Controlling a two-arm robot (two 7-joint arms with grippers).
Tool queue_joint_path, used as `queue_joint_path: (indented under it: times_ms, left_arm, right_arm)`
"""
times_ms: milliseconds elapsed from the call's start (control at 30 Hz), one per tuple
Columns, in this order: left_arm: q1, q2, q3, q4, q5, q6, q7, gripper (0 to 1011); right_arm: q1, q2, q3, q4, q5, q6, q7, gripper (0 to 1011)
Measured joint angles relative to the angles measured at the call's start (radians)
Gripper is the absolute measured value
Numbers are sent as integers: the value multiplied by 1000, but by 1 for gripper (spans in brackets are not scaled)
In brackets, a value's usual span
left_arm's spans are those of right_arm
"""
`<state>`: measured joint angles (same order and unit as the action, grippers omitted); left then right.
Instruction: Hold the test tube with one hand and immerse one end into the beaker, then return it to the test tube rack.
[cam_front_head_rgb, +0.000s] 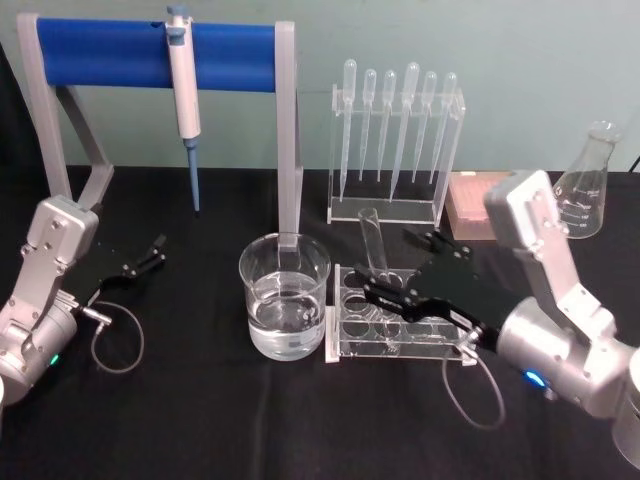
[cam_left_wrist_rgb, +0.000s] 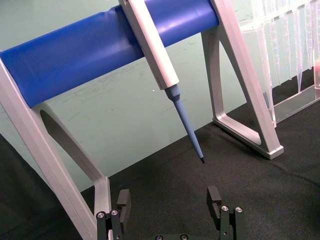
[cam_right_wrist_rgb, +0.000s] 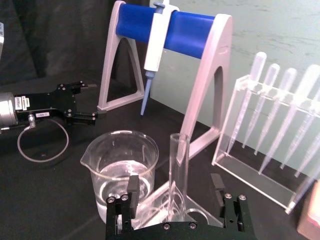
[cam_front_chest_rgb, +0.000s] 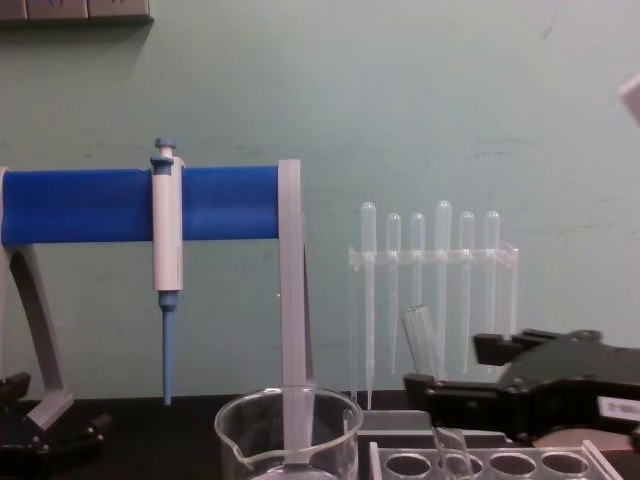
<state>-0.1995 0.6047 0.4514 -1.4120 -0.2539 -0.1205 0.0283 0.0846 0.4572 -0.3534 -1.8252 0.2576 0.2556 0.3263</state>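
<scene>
- Black right gripper (cam_right_wrist_rgb: 175, 192) hangs low over the clear rack (cam_front_head_rgb: 395, 325), fingers spread wide either side of the test tube (cam_right_wrist_rgb: 178, 172).
- The tube leans in a rack hole, just beside the water-filled beaker (cam_front_head_rgb: 284, 295).
- Left gripper (cam_front_head_rgb: 150, 252) sits open, well apart.

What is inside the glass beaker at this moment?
The beaker holds clear liquid, filling its lower part. The test tube is not in it; it stands tilted in the clear rack beside it, between the right end effector's open fingers.
</scene>
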Motion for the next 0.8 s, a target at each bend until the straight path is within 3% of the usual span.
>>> queue_joint_path:
  times_ms: [200,367,500,800]
  left_arm:
    - [0,0,0,0,0,0,0,1000]
    - [0,0,0,0,0,0,0,1000]
    - [0,0,0,0,0,0,0,1000]
    - [0,0,0,0,0,0,0,1000]
  right_arm:
    - [-82,25,54,-71,11,8,-24,1002]
    - [-127,14,106,-84,18,3,-64,1002]
    - [-146,-31,158,-56,12,-45,-122,1002]
    - [-127,-124,201,69,-73,-142,-256,1002]
